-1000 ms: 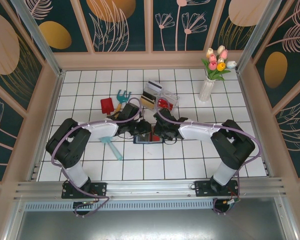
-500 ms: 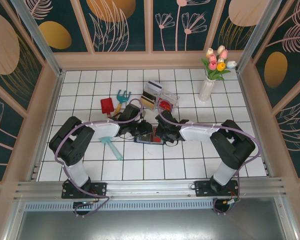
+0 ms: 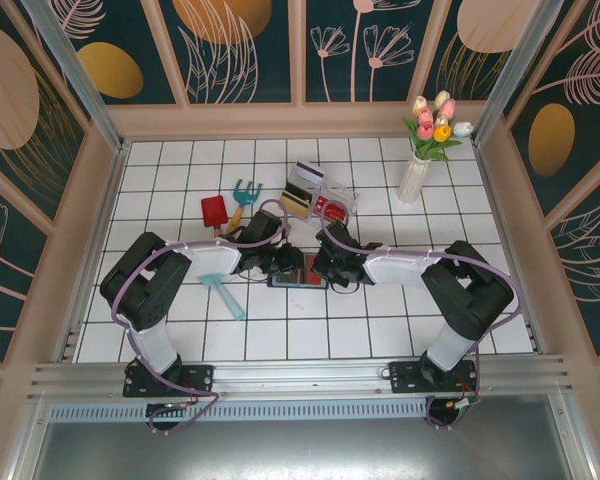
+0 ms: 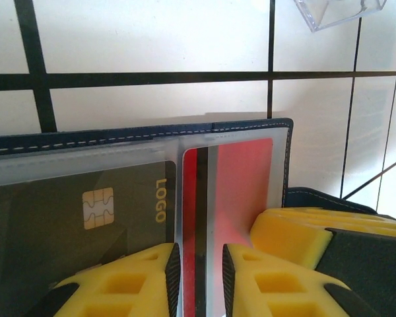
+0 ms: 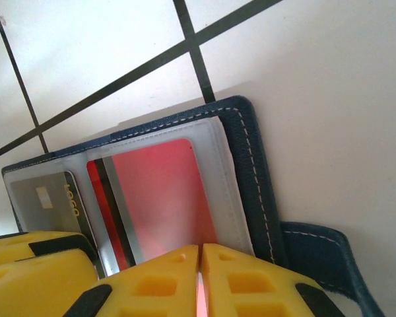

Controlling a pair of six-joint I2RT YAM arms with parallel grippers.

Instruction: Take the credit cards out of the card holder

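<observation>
The wallet (image 3: 300, 280) lies open at the middle of the table (image 3: 280, 330), with its clasp tab (image 5: 317, 257) sticking out past one edge. A red card (image 4: 241, 185) and a dark card (image 4: 66, 224) marked LOGO sit in its clear sleeves. The left gripper (image 4: 198, 281) is parted a crack over the red card's black stripe and grips nothing visible. The right gripper (image 5: 200, 281) has its fingers together at the red card's edge. I cannot tell whether it pinches the card.
</observation>
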